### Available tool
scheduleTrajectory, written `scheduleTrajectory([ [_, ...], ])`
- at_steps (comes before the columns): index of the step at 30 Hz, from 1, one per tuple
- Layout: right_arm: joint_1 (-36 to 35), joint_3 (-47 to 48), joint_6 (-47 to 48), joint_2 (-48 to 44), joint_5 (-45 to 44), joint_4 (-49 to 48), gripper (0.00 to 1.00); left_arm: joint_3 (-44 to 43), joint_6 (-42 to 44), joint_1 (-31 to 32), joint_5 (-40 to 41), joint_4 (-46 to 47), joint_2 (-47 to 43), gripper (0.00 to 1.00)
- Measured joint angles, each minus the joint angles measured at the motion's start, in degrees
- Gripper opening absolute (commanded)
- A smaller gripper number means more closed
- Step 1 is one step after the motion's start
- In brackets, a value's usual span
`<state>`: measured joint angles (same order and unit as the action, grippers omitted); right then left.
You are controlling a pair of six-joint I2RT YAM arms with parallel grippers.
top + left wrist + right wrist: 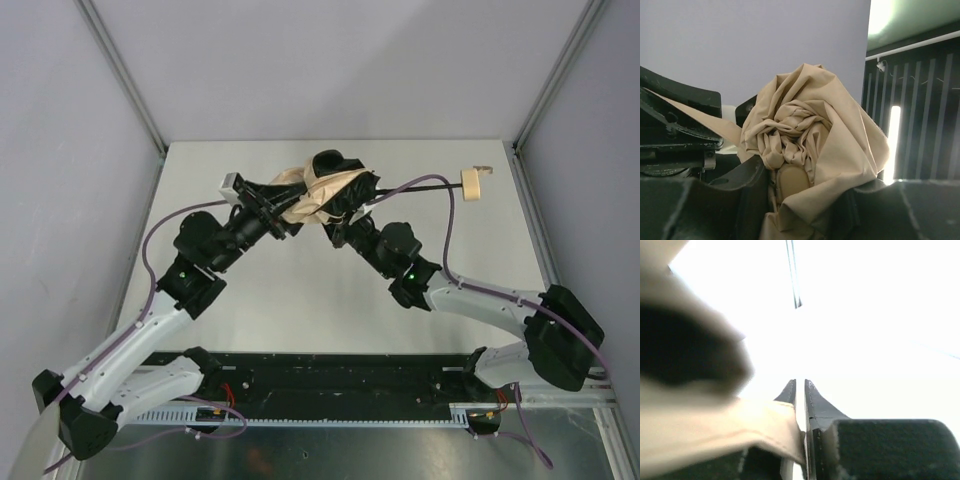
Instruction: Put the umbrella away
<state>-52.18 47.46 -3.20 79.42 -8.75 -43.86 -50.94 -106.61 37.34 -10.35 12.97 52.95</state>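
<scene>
Top view looks down; both wrist views sit close against the umbrella.

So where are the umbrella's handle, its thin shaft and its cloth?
umbrella handle (pixel 472 185): top view, middle of the pale knob.
umbrella shaft (pixel 420 187): top view, bare black rod.
umbrella cloth (pixel 810 125): left wrist view, centre of the bunched folds.
</scene>
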Motion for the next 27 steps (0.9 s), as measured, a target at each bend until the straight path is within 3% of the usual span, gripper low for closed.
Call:
scheduleTrajectory([
  [9, -5.6, 0.3, -5.1, -8.6, -1.7, 21.2, 0.76, 1.2, 2.9, -0.7, 0.6, 1.3, -1.1, 0.00],
  [12, -9.5, 0.1, -8.1, -11.9, -3.3, 28.8, 0.88, 1.0, 5.4, -2.6, 0.2, 2.3, 0.2, 0.00],
  [19, -13.2, -4.2, -16.8, -20.7, -4.0, 40.3, 0.96, 0.3, 12.8, -8.2, 0.0, 3.5, 2.9, 0.00],
  [27, -12.3, -8.2, -24.7, -23.5, -3.1, 49.1, 0.99, -0.7, 16.6, -12.1, -4.1, 13.8, 7.5, 0.00],
])
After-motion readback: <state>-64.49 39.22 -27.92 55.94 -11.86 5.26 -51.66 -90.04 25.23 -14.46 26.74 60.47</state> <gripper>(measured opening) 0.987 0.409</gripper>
